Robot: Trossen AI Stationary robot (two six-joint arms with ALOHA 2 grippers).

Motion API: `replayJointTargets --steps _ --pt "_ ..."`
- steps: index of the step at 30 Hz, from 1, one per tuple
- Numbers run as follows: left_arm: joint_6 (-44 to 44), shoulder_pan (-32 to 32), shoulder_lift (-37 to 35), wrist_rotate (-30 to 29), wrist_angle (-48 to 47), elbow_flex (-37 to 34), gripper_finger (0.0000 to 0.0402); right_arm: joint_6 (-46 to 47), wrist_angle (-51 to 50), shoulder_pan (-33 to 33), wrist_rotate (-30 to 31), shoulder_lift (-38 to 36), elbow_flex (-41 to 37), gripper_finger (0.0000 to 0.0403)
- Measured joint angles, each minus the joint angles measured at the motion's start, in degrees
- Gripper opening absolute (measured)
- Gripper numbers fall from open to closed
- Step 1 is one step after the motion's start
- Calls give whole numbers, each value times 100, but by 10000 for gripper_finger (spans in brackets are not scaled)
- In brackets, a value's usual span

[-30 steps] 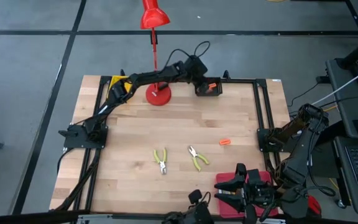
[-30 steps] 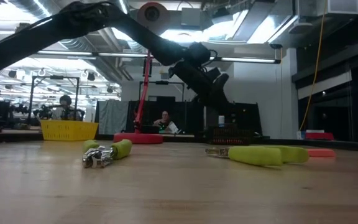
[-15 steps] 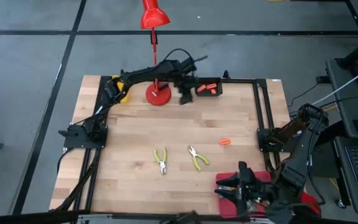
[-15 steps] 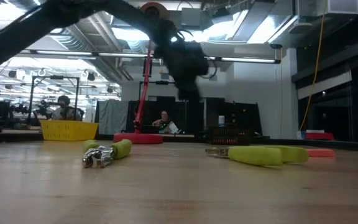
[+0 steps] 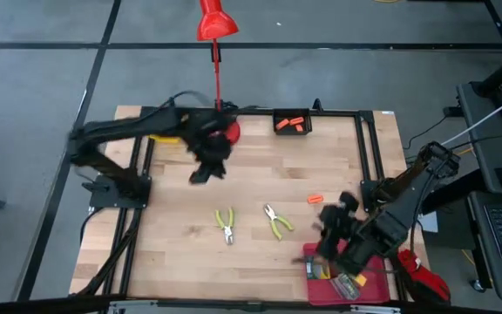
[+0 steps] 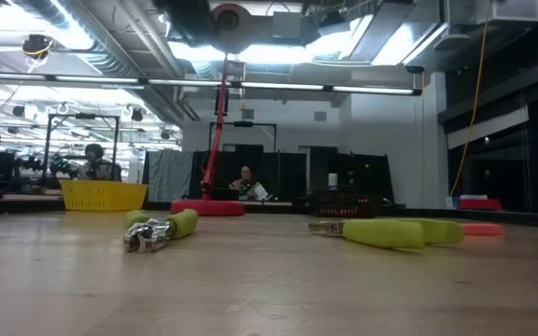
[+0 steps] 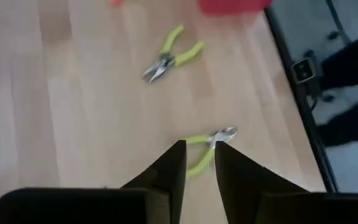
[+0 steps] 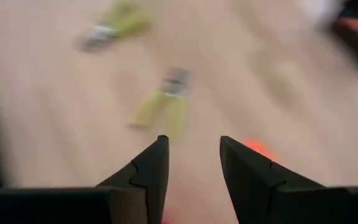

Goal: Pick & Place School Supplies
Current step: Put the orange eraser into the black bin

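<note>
Two small tools with yellow-green handles lie flat on the wooden table, one [image 5: 226, 225] left of the other [image 5: 277, 221]; both also show in the low view [image 6: 162, 229] [image 6: 390, 231]. A tiny orange piece [image 5: 315, 199] lies to their right. More orange pieces [image 5: 293, 122] sit in the black tray [image 5: 292, 130]. Printed packs [image 5: 342, 279] lie in the red tray, partly hidden. My left gripper [image 5: 200, 172] [image 7: 199, 155] hovers only slightly open in front of the lamp base. My right gripper [image 5: 325, 228] [image 8: 191, 149] hovers open just beyond the red tray, near the orange piece [image 8: 257, 149].
The red desk lamp's base [image 5: 225, 131] stands at the far edge, with the yellow tray [image 5: 168, 133] to its left and the black tray to its right. The red tray [image 5: 312, 269] sits at the near right corner. People [image 6: 246, 182] show in the room behind.
My left gripper has swung from over the black tray at the far edge toward the left and near, past the lamp base. My right gripper has come away from the red tray at the near edge, toward the far side and the orange piece. The tools have stayed put.
</note>
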Motion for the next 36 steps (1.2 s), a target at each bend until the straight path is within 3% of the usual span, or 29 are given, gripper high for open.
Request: replayJointTargets --steps 5,11,15,18,25,29,36 --pt "-1294 -1157 -1234 -1255 1346 -1103 81 -127 -1502 -508 -352 -423 -8 146" --pt "-1736 -2083 -1467 -2571 2176 -1411 83 -2177 -957 -1202 -1812 -1511 -416 146" --pt "-1706 -2321 -1393 -3132 2365 -1413 81 -3170 -424 -1858 -3306 -2115 -831 146" --pt "-1728 -2394 -1350 -3446 2360 -1411 83 -3955 -325 -2293 -3971 -2209 -1205 146" --pt "-2138 -2689 -1353 -3882 2257 -1599 80 -5881 203 -2871 -3863 -1526 -1861 146" --pt "-2501 -2917 -1360 -4105 2228 -1757 76 -6259 757 -3248 -3597 -1224 -2358 146" --pt "-3326 -3480 -1528 -4567 2102 -1879 74 -6449 1932 -3710 -3732 -1176 -3453 146"
